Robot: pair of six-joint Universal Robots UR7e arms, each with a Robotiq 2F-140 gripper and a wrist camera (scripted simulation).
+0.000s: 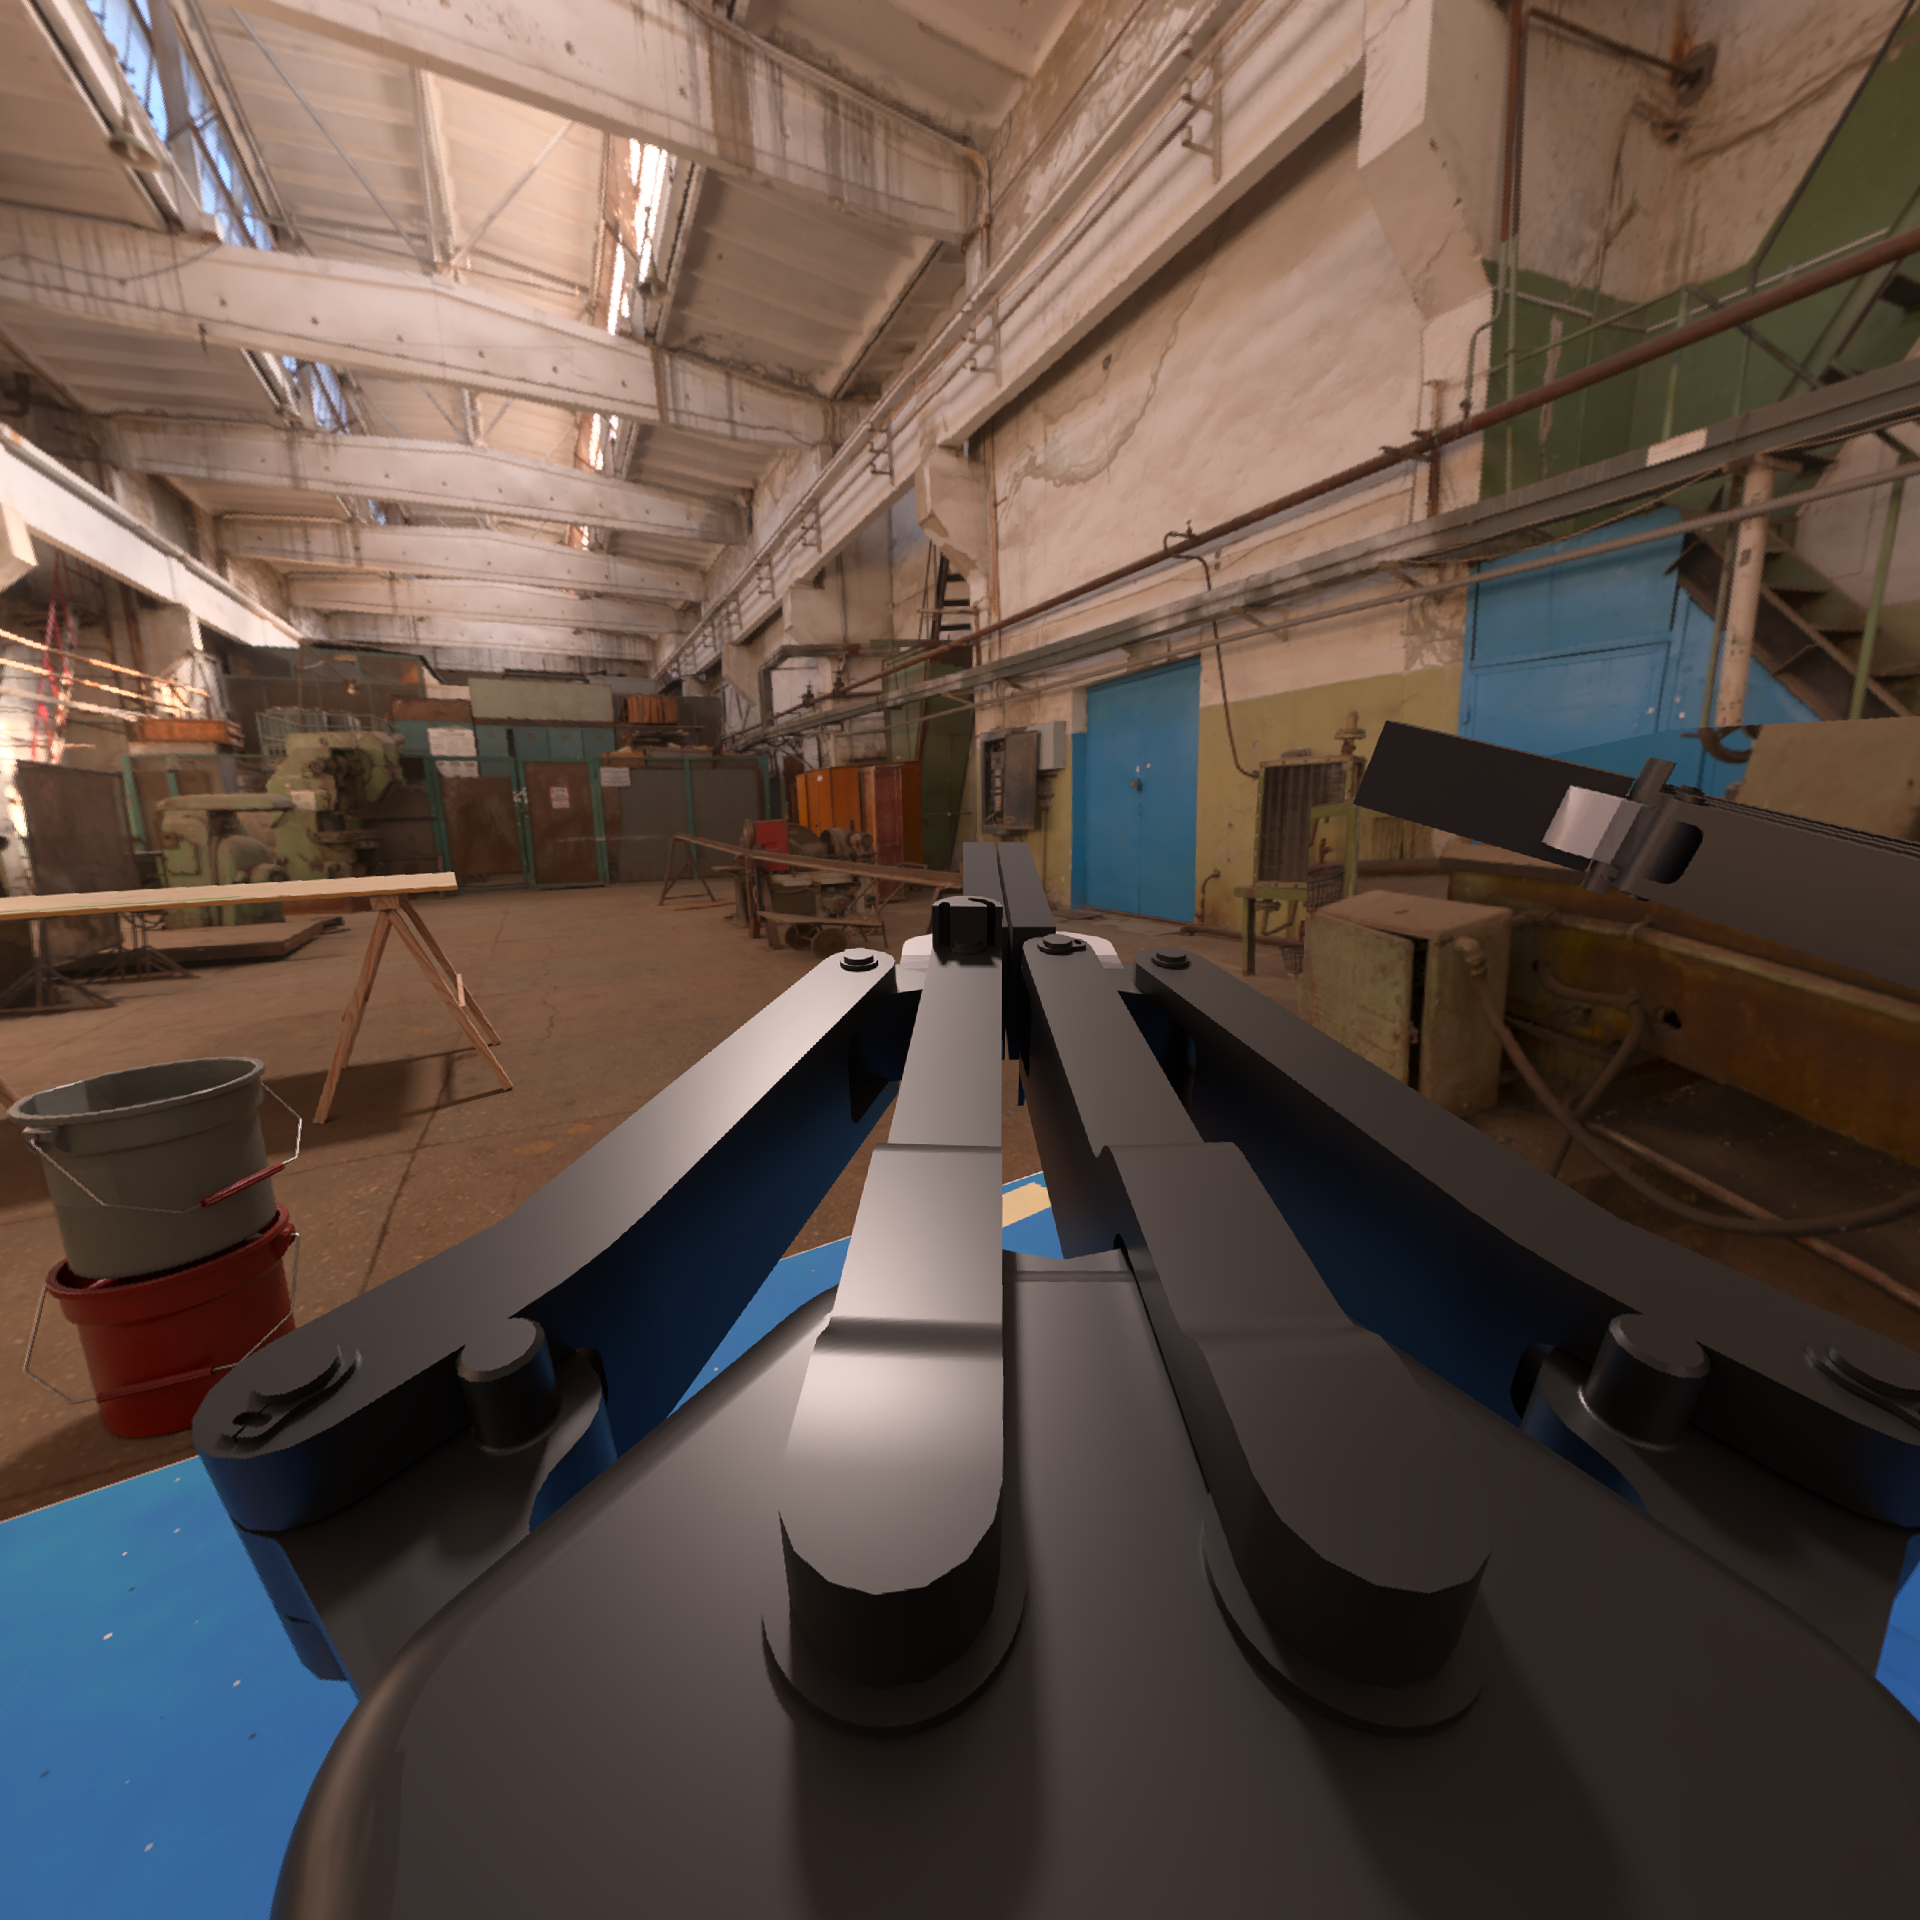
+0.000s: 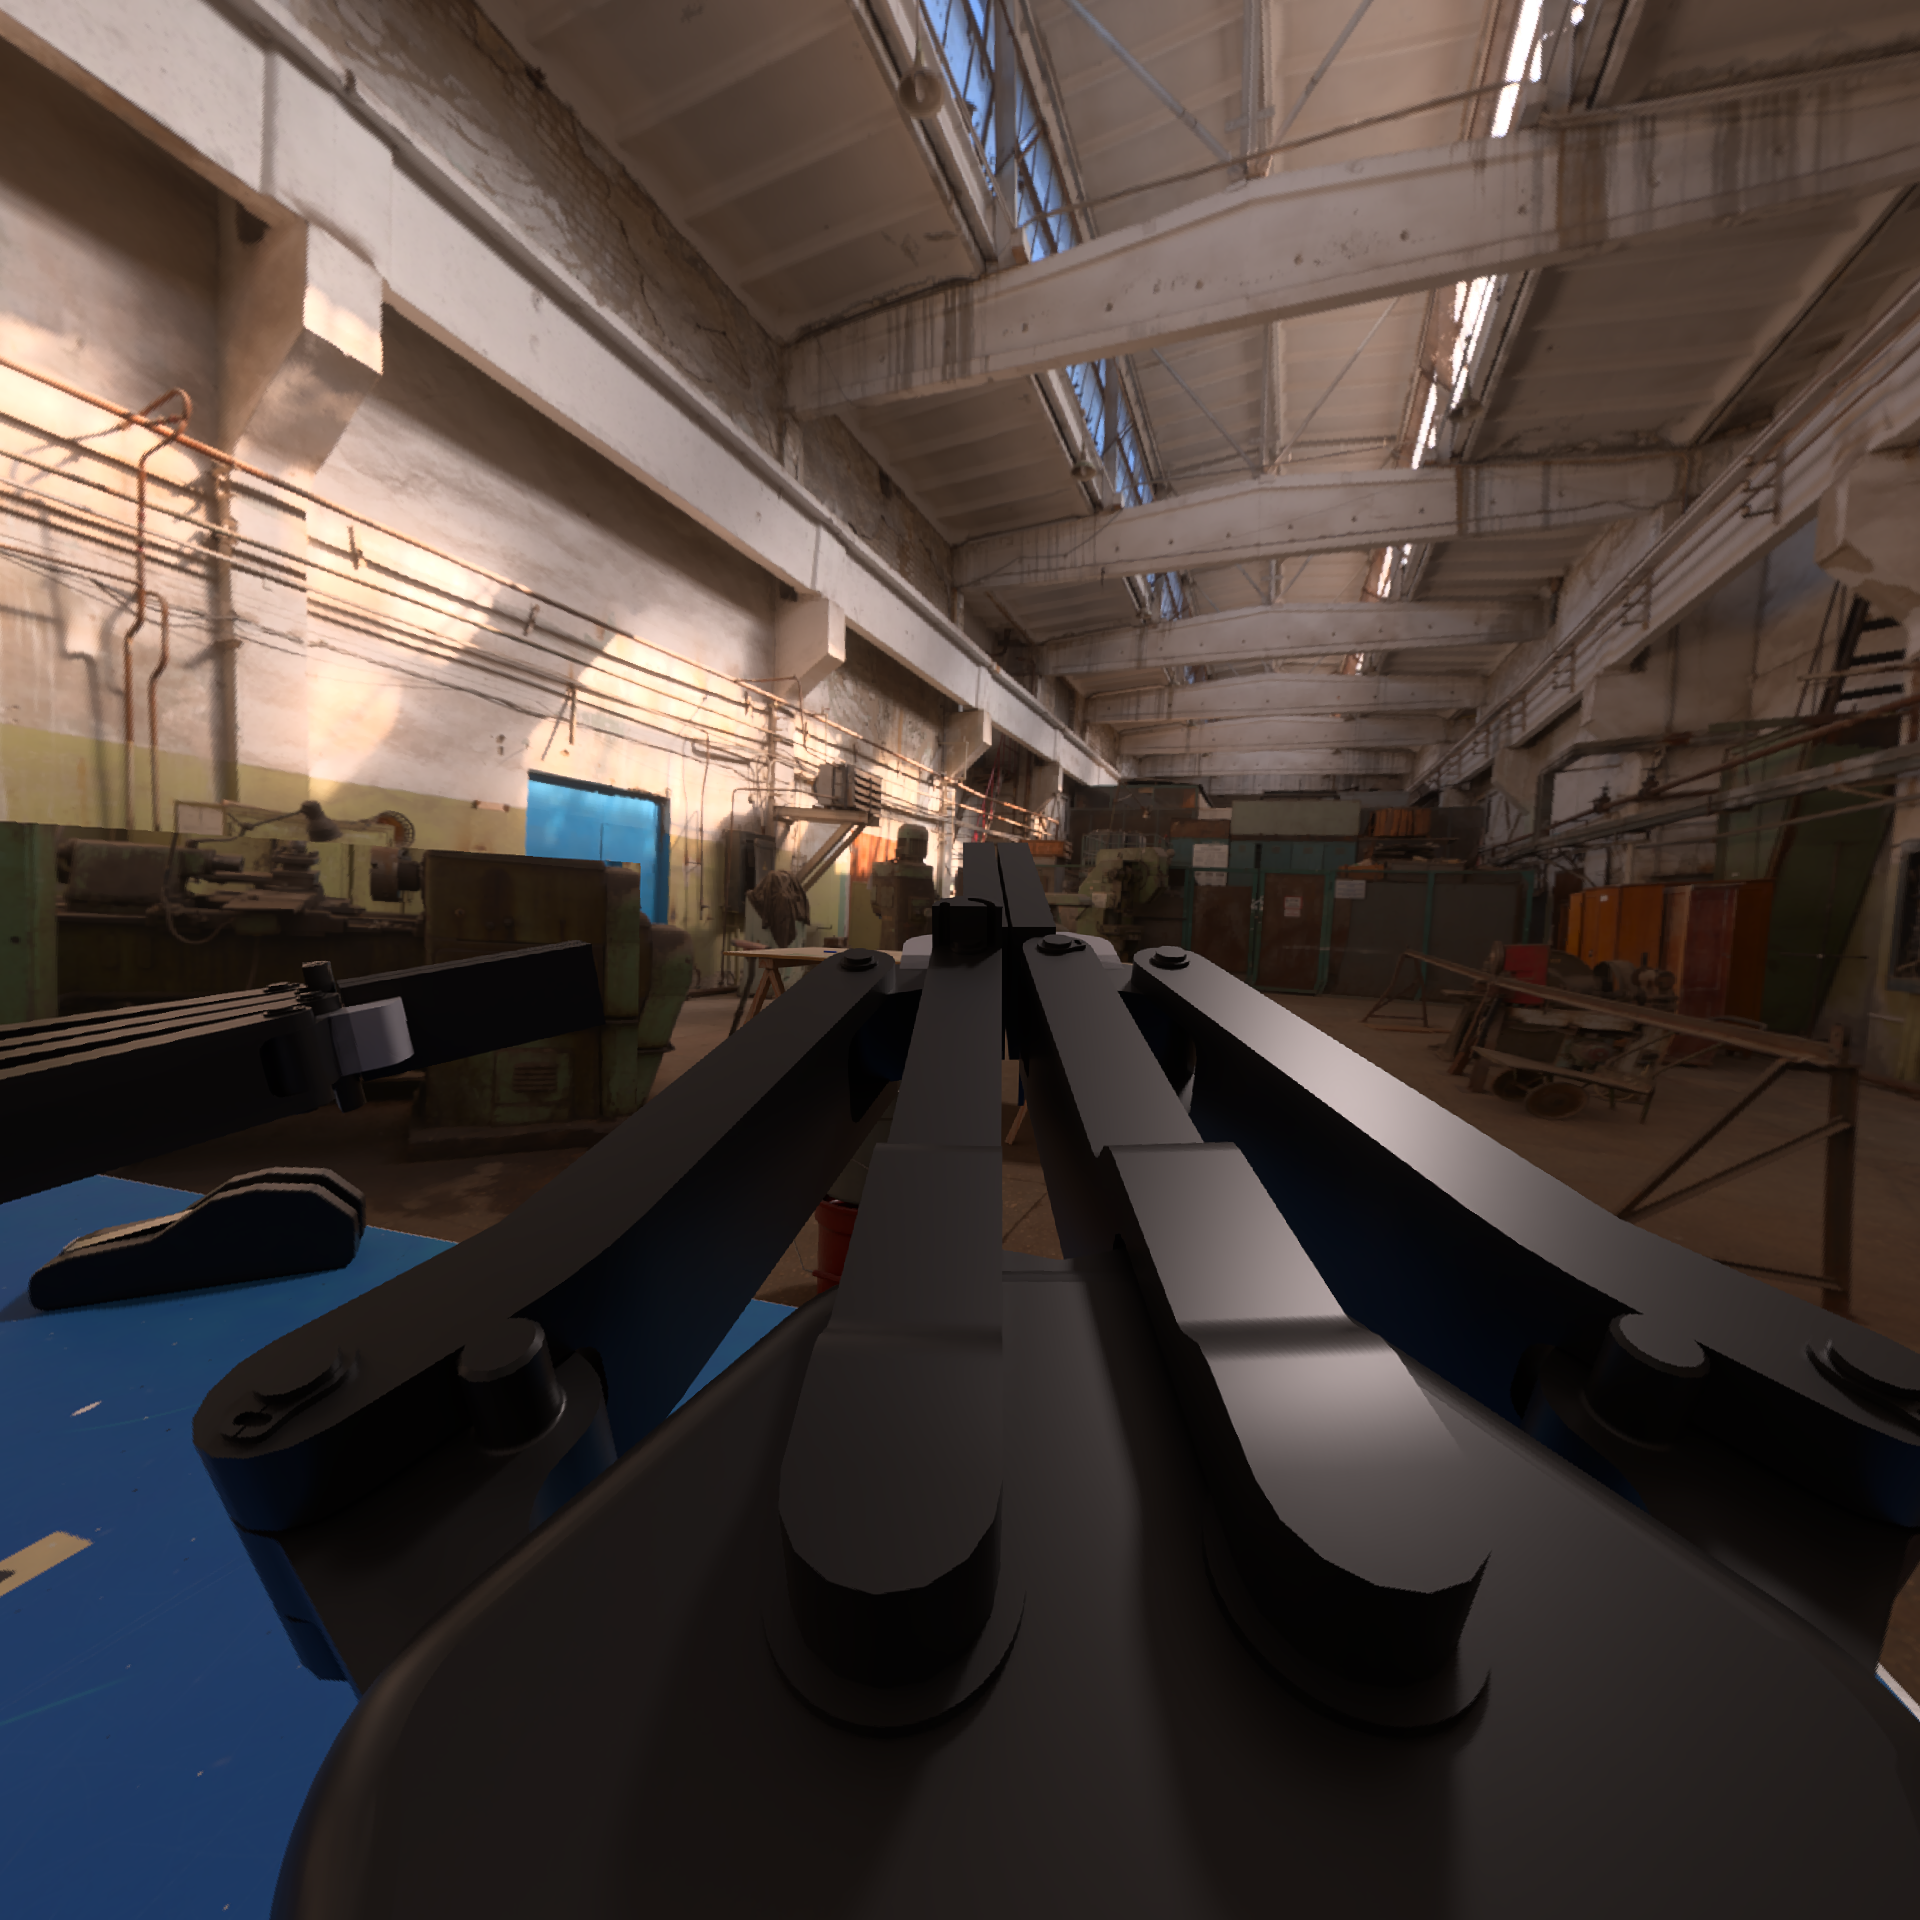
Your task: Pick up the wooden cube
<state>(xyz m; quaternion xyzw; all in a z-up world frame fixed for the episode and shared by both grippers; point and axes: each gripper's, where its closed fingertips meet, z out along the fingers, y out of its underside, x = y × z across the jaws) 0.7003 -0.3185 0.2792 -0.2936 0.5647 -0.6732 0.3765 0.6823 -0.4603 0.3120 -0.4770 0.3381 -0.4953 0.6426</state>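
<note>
No wooden cube shows clearly in either view. A small tan patch (image 1: pixel 1023 1210) lies on the blue table (image 1: pixel 125 1714) behind my left gripper's links, and another tan patch (image 2: pixel 42 1564) lies on the table (image 2: pixel 156 1403) at the left edge of the right wrist view. I cannot tell what either is. My left gripper (image 1: pixel 997 873) is shut and empty, pointing level over the table's far edge. My right gripper (image 2: pixel 997 873) is shut and empty too, pointing level. Each shows side-on in the other's view: the right one (image 1: pixel 1621 831) and the left one (image 2: pixel 343 1039).
A grey bucket (image 1: pixel 156 1164) sits stacked in a red bucket (image 1: pixel 177 1330) on the floor beyond the table's left corner. A black rounded piece (image 2: pixel 208 1247) shows low over the table below the left gripper. A workshop hall with machines and trestles lies beyond.
</note>
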